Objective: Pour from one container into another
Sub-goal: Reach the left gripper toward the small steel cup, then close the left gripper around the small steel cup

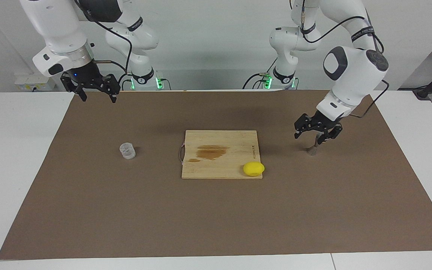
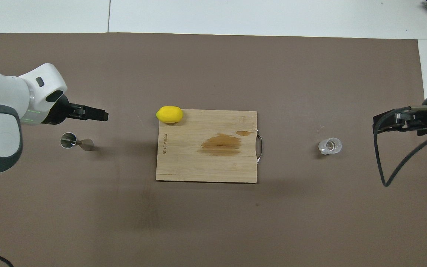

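The left hand [image 1: 316, 135] hangs low over the brown mat [image 1: 216, 225] at the left arm's end of the tabletop [image 1: 13, 150], its fingers spread open and pointing down. The jigger [image 1: 312, 148] stands upright on the mat just below that hand; the open fingertips are above its top and do not touch it. In the overhead view the jigger [image 2: 75, 141] shows its open mouth, with the left hand [image 2: 98, 114] just beside it.

Well away from that hand, toward the middle of the mat, lies a wooden board [image 1: 219, 154] with a dark stain on it. A lemon [image 1: 254, 168] rests on the board's corner closest to the left hand and farther from the robots, partly over the edge.

The right hand [image 1: 95, 90] is up in the air over the mat, at the right arm's end, and its fingers are open; this arm waits. The glass [image 1: 127, 150] stands upright on the mat, well below and apart from that hand, between it and the board. In the overhead view the glass [image 2: 330, 145] is near the right hand [image 2: 387, 124].
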`<control>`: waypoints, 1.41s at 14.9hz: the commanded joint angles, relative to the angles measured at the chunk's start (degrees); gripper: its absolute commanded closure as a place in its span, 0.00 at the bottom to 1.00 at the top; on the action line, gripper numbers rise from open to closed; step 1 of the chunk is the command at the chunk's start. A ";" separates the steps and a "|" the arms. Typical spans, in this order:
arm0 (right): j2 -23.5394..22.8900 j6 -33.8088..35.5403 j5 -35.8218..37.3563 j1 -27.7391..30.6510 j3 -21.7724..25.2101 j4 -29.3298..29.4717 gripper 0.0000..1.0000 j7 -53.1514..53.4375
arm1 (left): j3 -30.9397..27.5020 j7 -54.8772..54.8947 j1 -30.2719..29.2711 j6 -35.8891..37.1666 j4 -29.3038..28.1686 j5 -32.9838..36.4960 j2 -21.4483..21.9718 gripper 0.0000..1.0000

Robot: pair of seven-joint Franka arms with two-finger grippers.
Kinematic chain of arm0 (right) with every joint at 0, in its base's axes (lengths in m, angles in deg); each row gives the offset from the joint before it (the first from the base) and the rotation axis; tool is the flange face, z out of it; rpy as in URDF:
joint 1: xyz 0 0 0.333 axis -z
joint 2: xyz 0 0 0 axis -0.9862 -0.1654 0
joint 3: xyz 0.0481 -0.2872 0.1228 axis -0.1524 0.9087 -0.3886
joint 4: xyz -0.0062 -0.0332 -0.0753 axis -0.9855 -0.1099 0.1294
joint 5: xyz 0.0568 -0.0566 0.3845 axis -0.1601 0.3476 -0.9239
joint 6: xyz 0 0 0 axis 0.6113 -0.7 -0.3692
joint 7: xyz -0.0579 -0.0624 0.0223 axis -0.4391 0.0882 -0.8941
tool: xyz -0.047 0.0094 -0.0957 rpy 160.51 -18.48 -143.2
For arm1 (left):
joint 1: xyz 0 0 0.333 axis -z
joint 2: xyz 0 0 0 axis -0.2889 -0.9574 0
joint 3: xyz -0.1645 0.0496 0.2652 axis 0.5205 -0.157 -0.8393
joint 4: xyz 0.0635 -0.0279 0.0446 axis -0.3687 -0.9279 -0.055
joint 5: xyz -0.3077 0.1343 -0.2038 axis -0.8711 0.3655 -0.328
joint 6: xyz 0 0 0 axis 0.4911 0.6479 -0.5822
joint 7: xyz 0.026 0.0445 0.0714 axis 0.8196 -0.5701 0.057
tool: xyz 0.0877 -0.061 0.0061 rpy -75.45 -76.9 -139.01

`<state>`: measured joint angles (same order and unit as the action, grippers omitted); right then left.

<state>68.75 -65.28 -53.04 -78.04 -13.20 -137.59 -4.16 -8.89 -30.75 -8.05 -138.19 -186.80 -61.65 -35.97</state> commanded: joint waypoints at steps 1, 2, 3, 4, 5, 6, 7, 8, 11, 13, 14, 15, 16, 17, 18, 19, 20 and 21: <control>-0.30 0.83 0.13 0.46 -0.23 0.55 0.00 -1.15 | 0.36 13.43 -3.45 1.25 -0.32 -7.65 -0.22 0.00; -0.30 0.83 0.13 0.46 -0.24 0.55 0.00 -1.15 | 0.36 20.02 -4.59 1.43 -0.76 -10.03 0.22 0.00; -0.30 0.83 0.13 0.46 -0.24 0.55 0.00 -1.15 | 0.36 25.57 -5.30 1.43 -1.90 -11.97 0.74 0.00; -0.30 0.83 0.13 0.46 -0.24 0.55 0.00 -1.15 | 0.36 30.32 -6.44 1.43 -3.12 -14.69 1.18 0.00; -0.30 0.83 0.13 0.46 -0.15 0.55 0.00 -1.15 | 0.36 34.63 -7.76 1.52 -4.09 -17.67 1.28 0.00; -0.30 0.83 0.13 0.46 -0.15 0.55 0.00 -1.15 | 0.36 39.81 -8.81 1.52 -4.63 -20.75 0.93 0.00; -0.30 0.83 0.13 0.46 -0.15 0.55 0.00 -1.15 | 0.27 45.86 -10.30 2.13 -4.72 -23.65 0.40 0.00; -0.30 0.83 0.13 0.46 -0.23 0.55 0.00 -1.15 | 0.27 51.84 -11.62 3.44 -4.63 -26.46 -0.56 0.00; -0.30 0.83 0.13 0.46 -0.15 0.55 0.00 -1.15 | 0.27 68.80 -15.93 10.46 -4.19 -34.11 -4.16 0.00; -0.30 0.83 0.13 0.46 -0.23 0.55 0.00 -1.15 | 0.27 81.02 -18.13 13.28 -4.02 -38.68 -6.71 0.00; -0.30 0.83 0.13 0.46 -0.15 0.55 0.00 -1.15 | 0.27 86.91 -19.36 16.08 -3.93 -41.06 -8.20 0.00; -0.30 0.83 0.13 0.46 -0.23 0.55 0.00 -1.15 | 0.27 91.14 -19.72 17.85 -3.93 -42.82 -9.26 0.00; -0.30 0.83 0.13 0.46 -0.15 0.55 0.00 -1.15 | 0.18 94.23 -20.68 19.26 -3.93 -43.71 -10.05 0.00; -0.30 0.83 0.13 0.46 -0.23 0.55 0.00 -1.15 | 0.35 96.61 -22.08 21.10 -3.93 -44.15 -11.19 0.00; -0.30 0.83 0.13 0.46 -0.15 0.55 0.00 -1.15 | 0.27 98.81 -22.62 23.12 -3.93 -45.11 -11.81 0.00; -0.30 0.83 0.13 0.46 -0.15 0.55 0.00 -1.15 | 0.27 101.71 -23.32 24.79 -3.93 -46.17 -12.34 0.00; -0.30 0.83 0.13 0.46 -0.15 0.55 0.00 -1.15 | 0.27 104.34 -24.11 26.11 -3.93 -46.35 -12.52 0.00; -0.30 0.83 0.13 0.46 -0.23 0.55 0.00 -1.15 | 0.27 106.02 -24.90 27.69 -4.02 -46.44 -12.70 0.00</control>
<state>68.75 -65.28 -53.04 -78.04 -13.20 -137.59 -4.16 -8.99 70.77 -30.95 -114.13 -191.47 -106.74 -47.96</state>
